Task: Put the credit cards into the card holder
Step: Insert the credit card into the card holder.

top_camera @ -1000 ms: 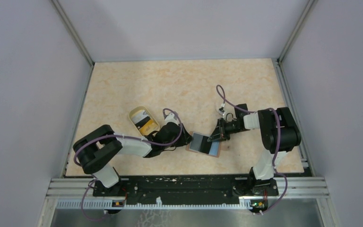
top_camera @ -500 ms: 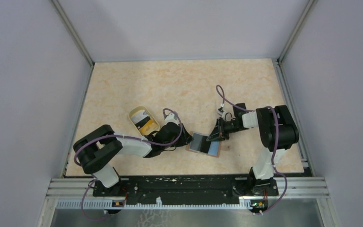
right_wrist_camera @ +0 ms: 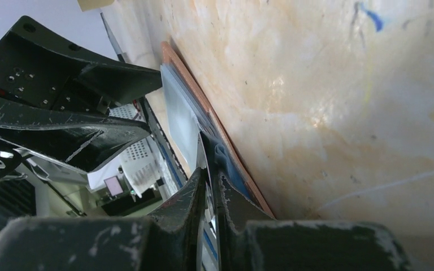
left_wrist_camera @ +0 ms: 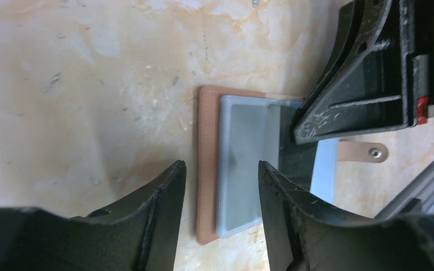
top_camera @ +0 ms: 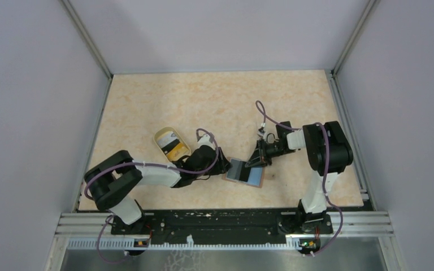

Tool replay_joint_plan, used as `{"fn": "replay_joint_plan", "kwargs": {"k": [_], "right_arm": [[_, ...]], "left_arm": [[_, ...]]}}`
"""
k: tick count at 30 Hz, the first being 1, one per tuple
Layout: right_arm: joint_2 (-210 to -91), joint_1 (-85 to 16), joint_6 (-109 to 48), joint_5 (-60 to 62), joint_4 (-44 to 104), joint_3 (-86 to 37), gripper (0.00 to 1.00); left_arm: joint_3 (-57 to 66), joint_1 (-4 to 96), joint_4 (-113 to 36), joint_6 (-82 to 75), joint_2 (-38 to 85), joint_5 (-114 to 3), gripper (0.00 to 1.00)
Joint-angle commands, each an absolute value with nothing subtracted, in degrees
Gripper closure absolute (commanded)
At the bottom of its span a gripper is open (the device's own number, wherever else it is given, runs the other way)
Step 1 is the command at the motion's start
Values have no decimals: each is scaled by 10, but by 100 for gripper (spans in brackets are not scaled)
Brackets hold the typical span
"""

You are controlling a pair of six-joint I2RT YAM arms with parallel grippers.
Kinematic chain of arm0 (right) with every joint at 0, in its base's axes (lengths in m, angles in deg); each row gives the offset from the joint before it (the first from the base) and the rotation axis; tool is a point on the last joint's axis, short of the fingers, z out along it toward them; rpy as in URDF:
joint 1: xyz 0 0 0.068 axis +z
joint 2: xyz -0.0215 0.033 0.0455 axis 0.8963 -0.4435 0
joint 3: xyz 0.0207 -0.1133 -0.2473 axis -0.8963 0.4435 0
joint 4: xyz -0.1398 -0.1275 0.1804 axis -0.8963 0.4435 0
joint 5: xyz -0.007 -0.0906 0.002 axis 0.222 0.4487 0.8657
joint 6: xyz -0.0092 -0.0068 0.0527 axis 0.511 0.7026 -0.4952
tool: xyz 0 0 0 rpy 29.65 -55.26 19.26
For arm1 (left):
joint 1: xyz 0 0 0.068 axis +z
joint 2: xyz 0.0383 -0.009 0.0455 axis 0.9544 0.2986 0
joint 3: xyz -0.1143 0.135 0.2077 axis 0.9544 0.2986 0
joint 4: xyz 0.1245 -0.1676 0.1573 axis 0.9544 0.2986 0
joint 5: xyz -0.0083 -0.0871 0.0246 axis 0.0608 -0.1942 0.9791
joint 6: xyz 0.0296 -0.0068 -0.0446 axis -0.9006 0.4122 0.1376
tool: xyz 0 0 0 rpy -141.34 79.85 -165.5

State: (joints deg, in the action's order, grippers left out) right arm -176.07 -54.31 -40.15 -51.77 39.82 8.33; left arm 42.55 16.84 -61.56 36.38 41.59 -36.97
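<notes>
The card holder [top_camera: 244, 171] lies open on the table, reddish-brown edge [left_wrist_camera: 206, 169] outside, grey clear pocket and light blue lining [left_wrist_camera: 323, 169] inside. My right gripper [top_camera: 255, 162] is shut on a thin credit card [right_wrist_camera: 209, 161], seen edge-on, with its far end down at the holder's blue lining [right_wrist_camera: 234, 175]. My left gripper [top_camera: 224, 165] is open and low at the holder's left edge, its fingers [left_wrist_camera: 164, 209] straddling that edge without touching it. More credit cards, orange-yellow and white [top_camera: 175, 149], sit in the translucent cup.
The translucent yellowish cup [top_camera: 164, 137] lies left of the holder, beside my left forearm. The holder's snap strap [left_wrist_camera: 367, 152] sticks out on its right side. The table's near rail runs below the holder.
My right gripper and its arm have shifted slightly left, toward the holder, with the card. The left arm and the holder have barely moved.
</notes>
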Motion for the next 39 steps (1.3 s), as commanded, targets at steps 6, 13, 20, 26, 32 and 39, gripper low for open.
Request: {"fn": "replay_joint_plan", "kwargs": {"k": [6, 13, 20, 26, 32, 39], "right_arm": [[-1785, -537, -365, -479, 404, 56, 89], [-1788, -537, -358, -472, 411, 52, 89], [-1789, -537, -355, -466, 415, 49, 88], [-1789, -537, -354, -463, 416, 48, 88], [-1791, -537, -352, -462, 418, 47, 88], [-1792, -537, -351, -462, 420, 46, 88]], "left_arm": [[441, 166, -568, 241, 321, -445, 45], [308, 75, -510, 228, 397, -438, 50], [155, 21, -369, 246, 506, -310, 67], [82, 14, -293, 239, 567, -285, 78], [33, 15, -256, 231, 612, -263, 79], [0, 14, -225, 228, 644, -226, 77]]}}
